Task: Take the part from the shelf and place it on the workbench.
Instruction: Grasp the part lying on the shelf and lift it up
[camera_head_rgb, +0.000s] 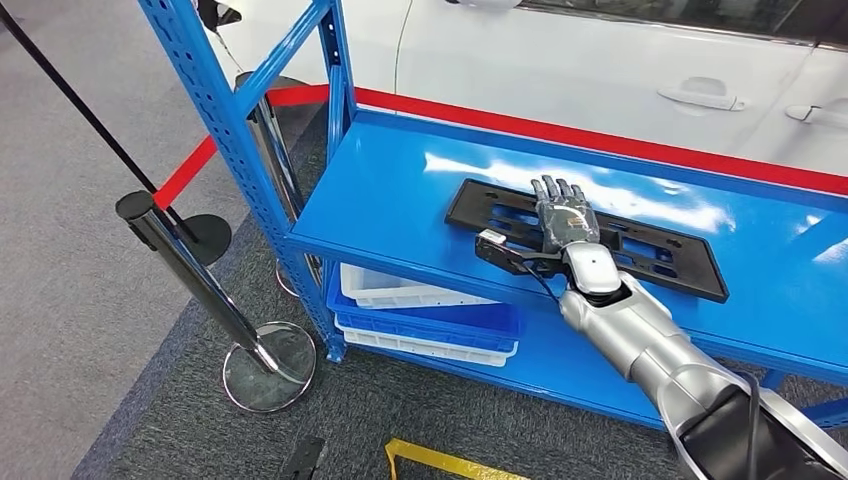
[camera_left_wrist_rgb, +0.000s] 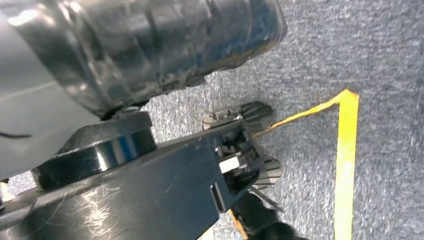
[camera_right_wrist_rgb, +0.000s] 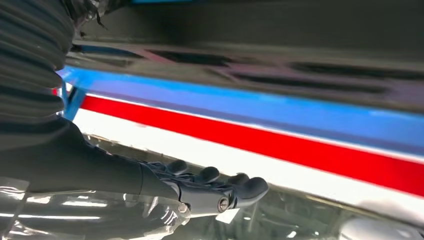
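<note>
The part (camera_head_rgb: 670, 262) is a long flat black plate with slots, lying on the top deck of the blue shelf (camera_head_rgb: 400, 190). My right hand (camera_head_rgb: 565, 215) stretches across the plate's middle, palm down and fingers straight. Its thumb sits at the plate's near edge. Whether the palm touches the plate is unclear. In the right wrist view the right hand (camera_right_wrist_rgb: 215, 192) shows spread, straight fingers, and the blurred black part (camera_right_wrist_rgb: 250, 65) runs alongside. My left hand's ribbed cover (camera_left_wrist_rgb: 150, 45) shows close and blurred over the carpet, its fingers hidden.
White and blue bins (camera_head_rgb: 420, 310) are stacked on the lower deck. A chrome stanchion (camera_head_rgb: 190, 265) with a round base stands left of the shelf, carrying a red belt (camera_head_rgb: 185, 170). A white car (camera_head_rgb: 600, 60) stands behind. Yellow tape (camera_head_rgb: 440, 462) marks the grey carpet.
</note>
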